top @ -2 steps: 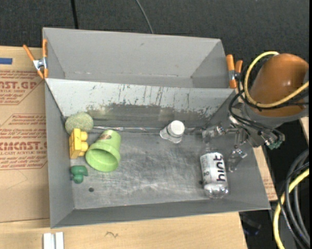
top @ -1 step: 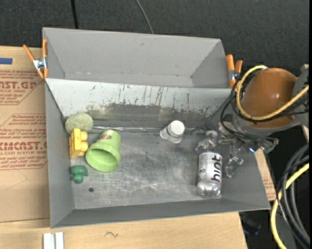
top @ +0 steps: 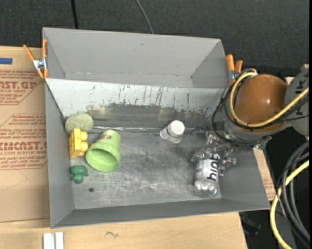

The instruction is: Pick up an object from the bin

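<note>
Gripper (top: pixel 216 148) low at the bin's (top: pixel 135 61) 3 o'clock side, under the orange wrist cover. Its metal tip is down among the top end of a clear plastic bottle (top: pixel 207 176). Released or clenched: cannot tell, since the tip blends into the clear, shiny plastic.

Key relation: the bottle lies toward 6 o'clock from the gripper, starting right at the tip and running away from it. Long axis roughly 12 to 6, leaning slightly to 1–7. The near end touches or almost touches the gripper; which of the two, I can't tell. The far end stops near the bin's front wall.

Look of the bottle: clear, see-through plastic, still rounded, with dark lettering on a pale band across the middle. It lies flat on the bin floor, alone.

Judgement: a short drop or a small shift toward 6 o'clock would put the gripper over the bottle's middle. Closing across the short axis, 9 to 3, looks most apt.

Other things:
- A small white bottle (top: pixel 174 130) at 10 o'clock of the gripper, near the back wall.
- Well apart, at the bin's 9 o'clock, a green cup (top: pixel 104 150) on its side and a yellow block (top: pixel 78 141).
</note>
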Robot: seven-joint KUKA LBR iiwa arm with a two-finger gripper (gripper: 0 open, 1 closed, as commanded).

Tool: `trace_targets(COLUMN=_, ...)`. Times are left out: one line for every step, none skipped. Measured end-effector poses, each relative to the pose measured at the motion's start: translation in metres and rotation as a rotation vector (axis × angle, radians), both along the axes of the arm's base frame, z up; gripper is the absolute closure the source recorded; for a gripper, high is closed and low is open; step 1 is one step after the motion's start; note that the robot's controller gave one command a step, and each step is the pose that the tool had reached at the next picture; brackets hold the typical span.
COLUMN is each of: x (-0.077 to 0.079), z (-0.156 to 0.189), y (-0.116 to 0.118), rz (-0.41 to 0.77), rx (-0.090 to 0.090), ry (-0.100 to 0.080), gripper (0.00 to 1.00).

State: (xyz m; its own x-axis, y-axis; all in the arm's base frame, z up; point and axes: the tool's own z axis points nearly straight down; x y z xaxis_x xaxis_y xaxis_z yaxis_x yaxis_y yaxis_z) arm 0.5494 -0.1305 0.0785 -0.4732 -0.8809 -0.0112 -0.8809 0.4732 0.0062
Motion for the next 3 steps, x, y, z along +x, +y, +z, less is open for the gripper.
trace_targets(x=0.0, z=0.0, y=0.0, rz=0.0, rx=0.0, ry=0.0, gripper=1.0)
trace_targets(x=-0.001, z=0.003, y=0.001, rz=0.001, rx=0.0, ry=-0.001, gripper=1.0)
trace_targets(x=-0.003, z=0.016, y=0.0, rz=0.003, rx=-0.005, ry=0.001, gripper=1.0)
